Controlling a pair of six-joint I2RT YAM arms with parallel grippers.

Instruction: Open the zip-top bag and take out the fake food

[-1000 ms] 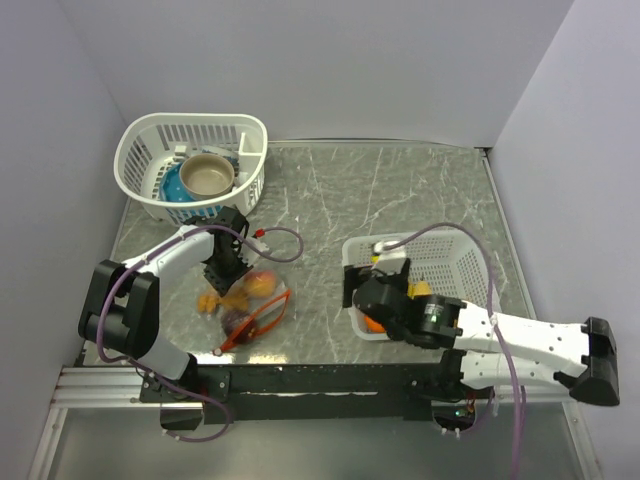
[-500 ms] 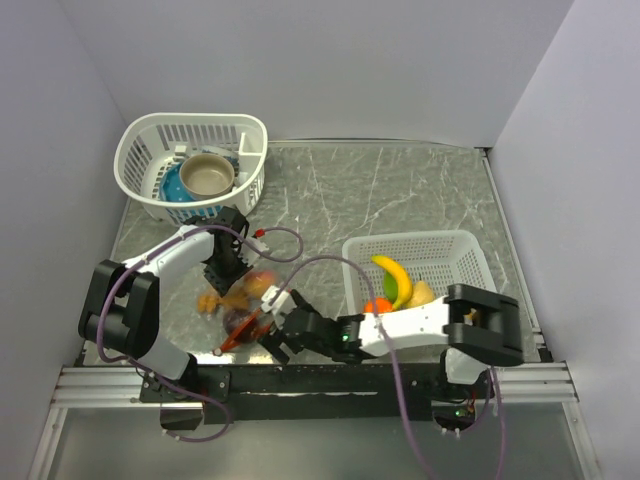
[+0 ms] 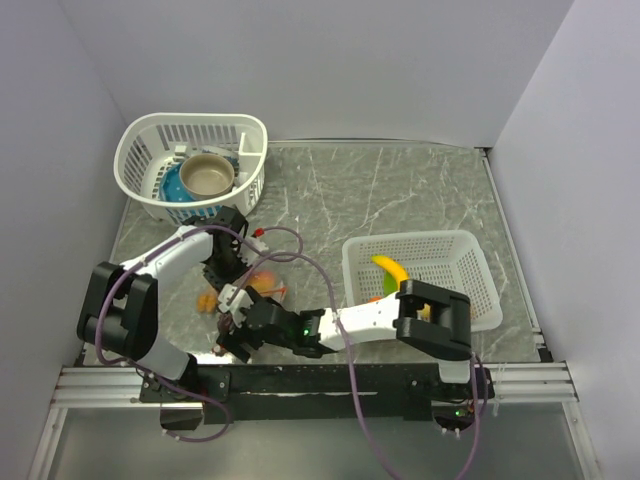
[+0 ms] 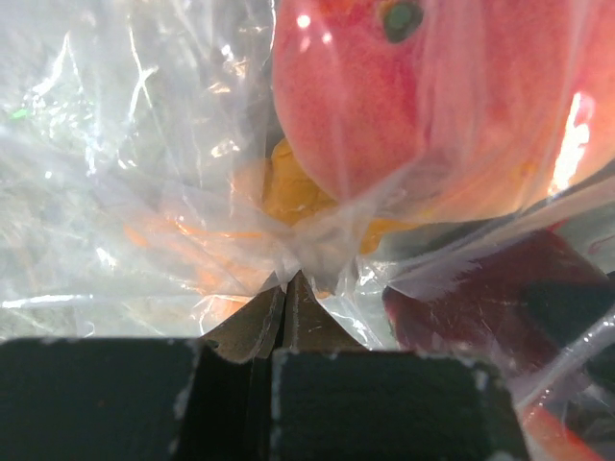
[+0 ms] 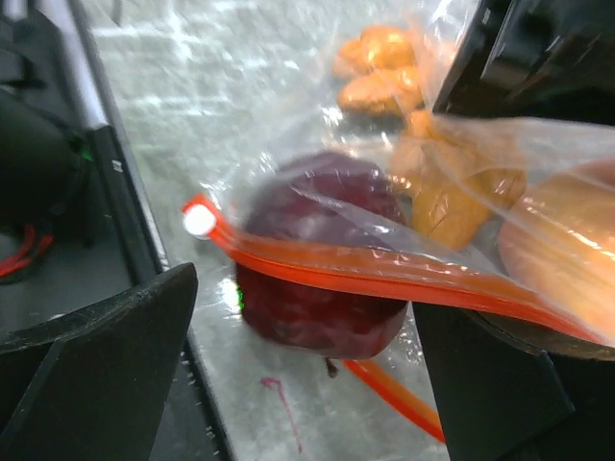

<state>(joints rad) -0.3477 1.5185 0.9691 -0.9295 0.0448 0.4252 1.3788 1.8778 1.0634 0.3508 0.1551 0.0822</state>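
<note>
The step in hand is the removal. At lower left of the overhead view the left gripper is pinched tight on a fold of the zip-top bag, which lies on the table near its front edge. The bag is clear, crinkled and glare-streaked. A peach-red fruit presses against the film, with an orange piece beneath it.

Just to the right, the right gripper has its fingers spread wide and holds nothing. They flank the dark red-purple piece sitting at the bag's mouth. The orange-red zip strip crosses over that piece and its lower lip trails below, so the mouth looks parted.

Next, I judge, the right fingers must close on that piece alone, clear of the strip and film, while the left pinch anchors the bag. At far right, the white basket holds a banana.
</note>
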